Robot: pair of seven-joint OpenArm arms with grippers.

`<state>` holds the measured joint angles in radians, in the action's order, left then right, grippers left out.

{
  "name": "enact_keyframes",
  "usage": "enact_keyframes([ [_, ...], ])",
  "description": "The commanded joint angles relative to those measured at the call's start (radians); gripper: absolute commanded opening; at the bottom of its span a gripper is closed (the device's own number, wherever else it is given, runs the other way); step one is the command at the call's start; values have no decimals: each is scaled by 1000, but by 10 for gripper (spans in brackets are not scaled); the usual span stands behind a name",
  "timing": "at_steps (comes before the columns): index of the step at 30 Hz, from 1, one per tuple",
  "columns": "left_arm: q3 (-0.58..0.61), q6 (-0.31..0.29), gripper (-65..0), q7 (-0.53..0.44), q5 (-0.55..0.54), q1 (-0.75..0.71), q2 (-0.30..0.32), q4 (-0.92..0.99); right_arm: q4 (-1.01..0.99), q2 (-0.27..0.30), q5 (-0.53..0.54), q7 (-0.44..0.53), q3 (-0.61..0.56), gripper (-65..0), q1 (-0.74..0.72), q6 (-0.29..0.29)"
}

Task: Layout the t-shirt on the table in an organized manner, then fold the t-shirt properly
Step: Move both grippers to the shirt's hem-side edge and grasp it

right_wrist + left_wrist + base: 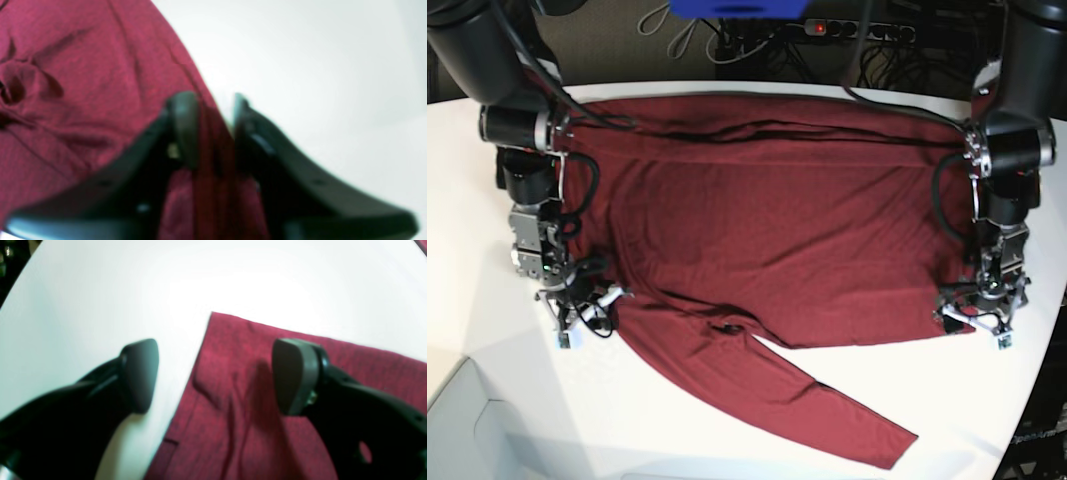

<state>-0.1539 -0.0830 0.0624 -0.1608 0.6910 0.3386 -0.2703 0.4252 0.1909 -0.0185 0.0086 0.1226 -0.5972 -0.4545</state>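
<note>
Maroon t-shirt (767,230), one, on table (467,330); left tool (215,375) open; right tool (208,128) closing on shirt edge.

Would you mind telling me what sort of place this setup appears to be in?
Probably a robotics lab or test bench: a maroon t-shirt lies spread on a white table, with a power strip and tangled cables behind it.

Bright overhead glare, blurred wrist views
</note>
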Motion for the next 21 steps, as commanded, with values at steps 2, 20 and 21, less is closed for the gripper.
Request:
enact_keyframes([
  [2, 12, -1, -141, -54, -7, 39, 12, 10, -4, 2, -16, -60, -1, -594, 0, -8],
  [20, 20, -1, -217, -200, -3, 19, -17, 127, -4, 2, -16, -66, -1, -650, 0, -8],
  [21, 21, -1, -263, -201, -3, 19, -23, 127, -4, 2, -16, -66, -2, -650, 0, -8],
])
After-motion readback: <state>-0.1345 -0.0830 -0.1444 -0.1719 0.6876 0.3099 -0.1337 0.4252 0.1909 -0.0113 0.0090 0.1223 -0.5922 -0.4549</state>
